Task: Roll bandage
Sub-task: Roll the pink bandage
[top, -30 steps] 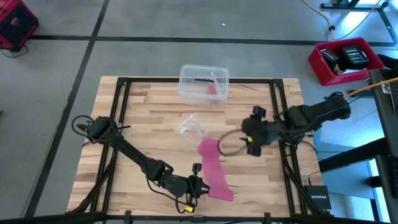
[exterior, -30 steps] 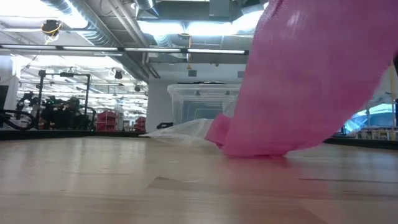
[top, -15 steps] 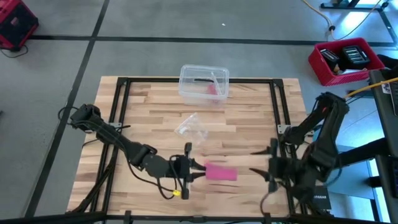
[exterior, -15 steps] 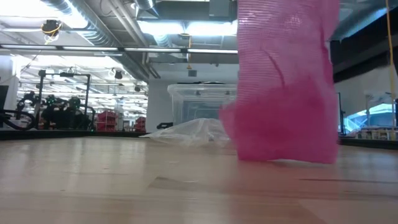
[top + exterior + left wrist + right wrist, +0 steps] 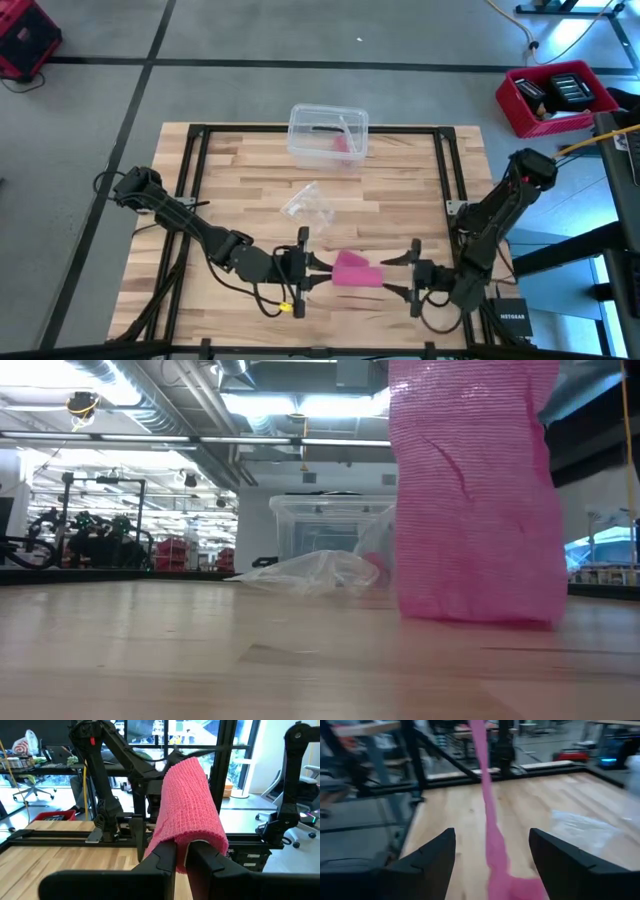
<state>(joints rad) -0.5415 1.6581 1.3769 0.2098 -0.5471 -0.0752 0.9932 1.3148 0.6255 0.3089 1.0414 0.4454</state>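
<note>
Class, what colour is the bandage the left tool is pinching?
Pink; the bandage shows best in the left wrist view.

In the low view the top of the bandage (image 5: 470, 490) is running off the picture's upper edge, so where my left fingers (image 5: 167, 857) are pinching it is not showing there, and the pink strip is hiding part of the clear box (image 5: 325, 525) behind it. In my right wrist view everything is blurring: the strip's upper end is leaving the picture at the top, and the crumpled wrapper (image 5: 582, 832) on the bench (image 5: 460, 815) is only a pale smear. From above, the things lying inside that box are too small to tell.
</note>
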